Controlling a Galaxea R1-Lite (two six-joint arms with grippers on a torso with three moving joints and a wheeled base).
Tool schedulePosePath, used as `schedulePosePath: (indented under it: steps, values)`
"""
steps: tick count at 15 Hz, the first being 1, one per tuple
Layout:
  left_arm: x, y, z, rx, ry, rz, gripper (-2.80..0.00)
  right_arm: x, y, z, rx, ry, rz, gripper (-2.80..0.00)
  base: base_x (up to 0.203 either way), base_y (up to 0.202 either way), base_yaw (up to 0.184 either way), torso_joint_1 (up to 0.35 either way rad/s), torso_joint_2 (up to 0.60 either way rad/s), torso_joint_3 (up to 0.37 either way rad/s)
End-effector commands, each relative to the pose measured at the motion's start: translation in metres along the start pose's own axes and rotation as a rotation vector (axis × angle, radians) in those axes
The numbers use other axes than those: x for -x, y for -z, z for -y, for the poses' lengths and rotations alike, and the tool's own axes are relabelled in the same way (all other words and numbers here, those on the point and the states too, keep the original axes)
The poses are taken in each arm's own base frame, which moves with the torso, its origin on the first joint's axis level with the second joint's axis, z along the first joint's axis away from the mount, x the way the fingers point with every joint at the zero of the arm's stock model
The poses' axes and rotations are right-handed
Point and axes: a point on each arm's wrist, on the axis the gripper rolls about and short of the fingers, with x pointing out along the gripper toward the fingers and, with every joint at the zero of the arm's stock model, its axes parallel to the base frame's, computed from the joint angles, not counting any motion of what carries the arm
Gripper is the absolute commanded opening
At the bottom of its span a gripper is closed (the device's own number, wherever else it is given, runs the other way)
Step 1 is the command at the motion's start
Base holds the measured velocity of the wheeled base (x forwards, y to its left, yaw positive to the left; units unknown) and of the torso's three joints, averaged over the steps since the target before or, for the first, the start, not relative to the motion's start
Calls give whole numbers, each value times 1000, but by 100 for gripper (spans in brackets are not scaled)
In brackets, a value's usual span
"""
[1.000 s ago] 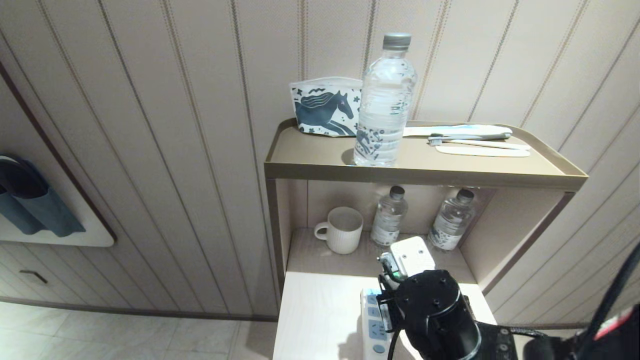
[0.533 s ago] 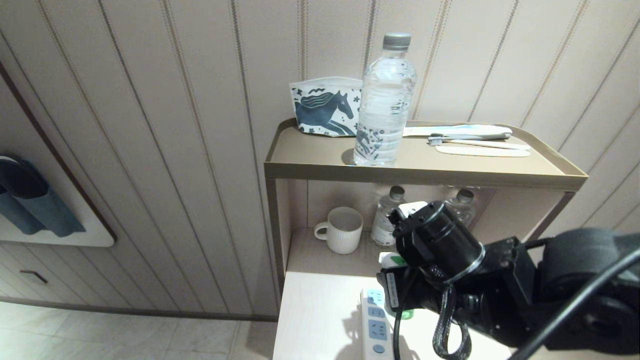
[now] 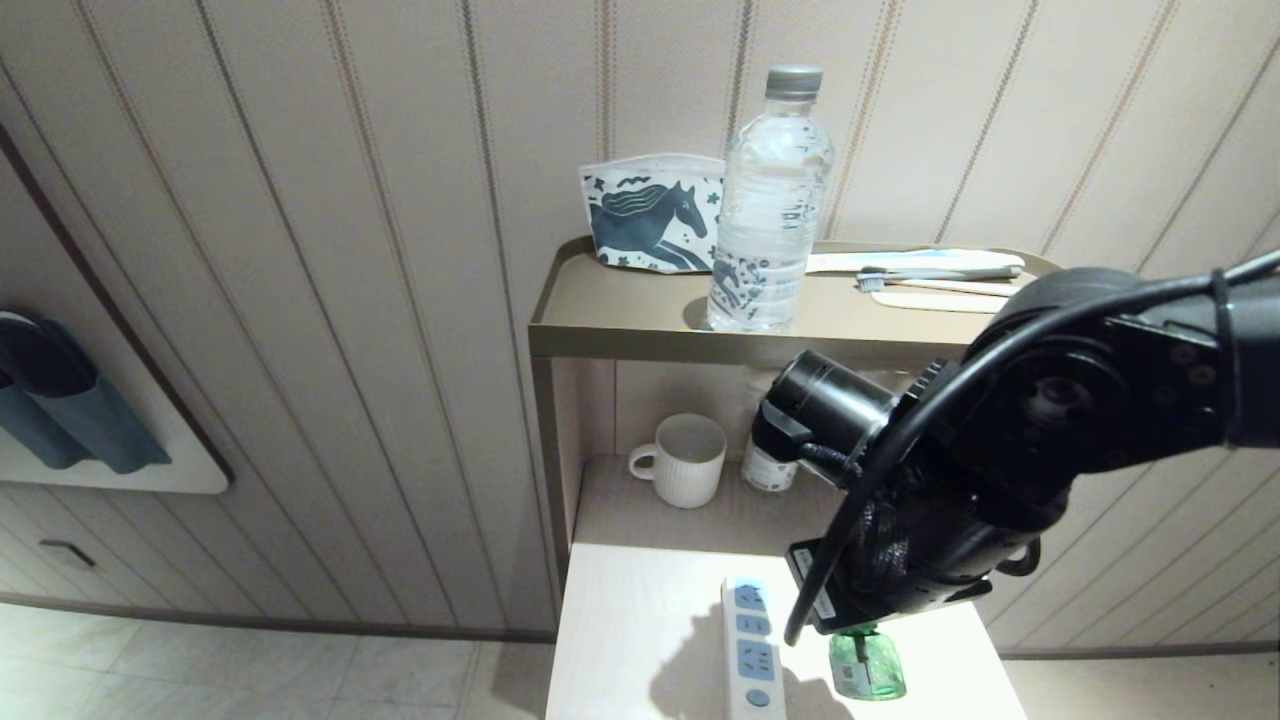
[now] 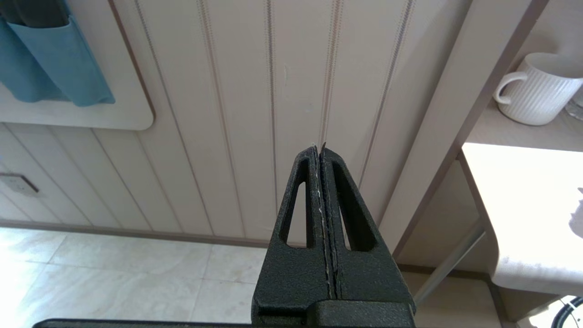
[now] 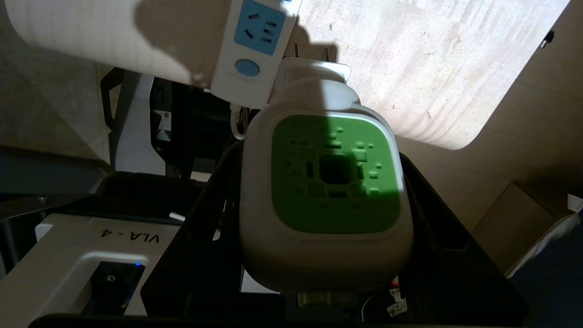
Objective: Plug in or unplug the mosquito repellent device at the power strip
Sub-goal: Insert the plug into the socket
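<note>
Mosquito repellent device held clear of the power strip, unplugged.

Off to the left of the long white plastic power strip with pale blue sockets (image 3: 752, 645), away from the table: left gripper (image 4: 319, 152), parked, fingers pressed flat together on nothing. Just right of the strip, hanging above the pale table (image 3: 630, 620): small white plug-in mosquito repellent device with green square face and clear green bottle (image 5: 326, 189), clamped between the black fingers of the right gripper (image 3: 868, 620). Likely trouble: prongs missing the slots if tilted, strip sliding under a sideways push, smooth housing slipping or twisting in the grip.
</note>
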Motion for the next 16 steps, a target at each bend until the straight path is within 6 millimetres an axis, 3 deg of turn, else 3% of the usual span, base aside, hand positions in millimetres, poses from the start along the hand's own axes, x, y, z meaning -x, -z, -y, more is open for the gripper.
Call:
schedulePosePath:
  steps: [1,3,10,16]
  values:
    - [0,0,0,0,0,-2,-280,-2,-14,-6,5,-14,-62,-280,0,0,0,0,0,0]
    - [0,0,0,0,0,-2,-280,-4,-26,-8,17,-52,-118,-280,0,0,0,0,0,0]
    - [0,0,0,0,0,-2,-280,-53,-59,-26,-14,-29,-206,-280,0,0,0,0,0,0]
    - [0,0,0,0,0,-2,-280,-83,-62,-29,-27,15,-263,-280,0,0,0,0,0,0]
